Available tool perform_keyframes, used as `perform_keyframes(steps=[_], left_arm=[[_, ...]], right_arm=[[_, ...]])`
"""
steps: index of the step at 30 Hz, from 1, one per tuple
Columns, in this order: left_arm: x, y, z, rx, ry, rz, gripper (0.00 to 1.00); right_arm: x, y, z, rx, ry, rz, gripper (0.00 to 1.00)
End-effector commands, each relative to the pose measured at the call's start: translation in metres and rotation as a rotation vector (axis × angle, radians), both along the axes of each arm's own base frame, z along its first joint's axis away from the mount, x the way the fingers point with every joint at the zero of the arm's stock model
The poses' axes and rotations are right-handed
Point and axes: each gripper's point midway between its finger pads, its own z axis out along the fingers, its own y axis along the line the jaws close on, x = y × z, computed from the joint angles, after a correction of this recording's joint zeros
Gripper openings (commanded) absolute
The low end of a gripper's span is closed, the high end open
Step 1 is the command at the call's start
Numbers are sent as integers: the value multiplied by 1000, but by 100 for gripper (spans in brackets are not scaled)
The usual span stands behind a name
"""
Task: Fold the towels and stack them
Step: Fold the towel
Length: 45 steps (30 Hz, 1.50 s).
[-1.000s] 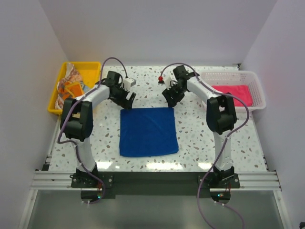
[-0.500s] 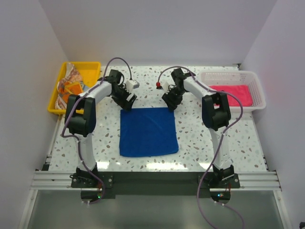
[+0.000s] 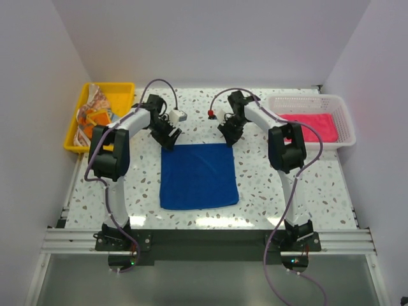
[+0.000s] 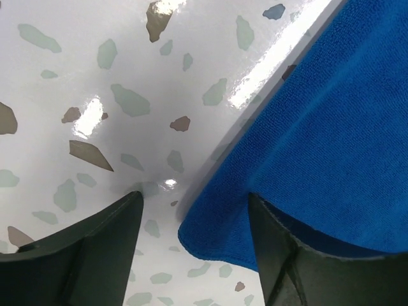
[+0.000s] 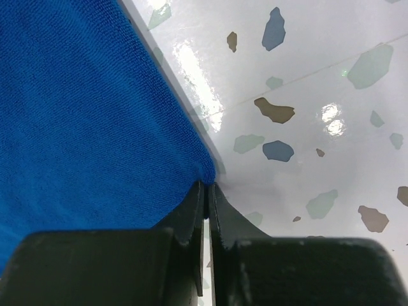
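A royal blue towel lies flat and square in the middle of the table. My left gripper is down at its far left corner, open, and that corner sits between the fingers. At the far right corner my right gripper is shut, its tips pinching the very point of the blue towel. A hot pink towel lies in the white basket. Orange patterned towels are heaped in the yellow tray.
The yellow tray stands at the far left edge and the white mesh basket at the far right. A small red-tipped fitting with cable is part of my right gripper's wrist.
Both grippers came down and inward onto the blue towel's far corners. The right gripper closed on its corner; the left gripper's jaws narrowed but stay apart.
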Motion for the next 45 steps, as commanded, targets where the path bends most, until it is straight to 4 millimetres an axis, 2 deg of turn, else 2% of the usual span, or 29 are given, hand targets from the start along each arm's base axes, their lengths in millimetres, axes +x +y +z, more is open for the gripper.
perform_keyframes(steps=[1,12,17,25,31,36,39,40,43,45], left_arm=[[0,1,3,-7,12,-31,70],[-9,9,-1,9,36,-17,50],[-15,15,-11,34,60,1,43],[-25,22,-26,68,94,7,40],[-38,34,-46,128,148,21,27],[-46,42,-52,170,174,36,23],[-52,47,-56,198,191,40,14],[-51,47,-56,201,192,42,0],[-43,44,-47,181,168,41,0],[-28,38,-29,158,112,43,0]], right_arm=[[-5,-7,-11,-64,25,18,0],[-2,-19,-10,-124,-4,1,0],[-3,-21,-12,-135,-3,-3,0],[0,-23,-10,-146,-20,-11,0],[2,-26,-10,-166,-33,-18,0],[7,-27,-5,-173,-59,-26,0],[12,-26,0,-172,-81,-37,0],[13,-26,1,-171,-87,-38,0],[24,-27,13,-170,-141,-61,0],[34,-27,21,-171,-193,-81,0]])
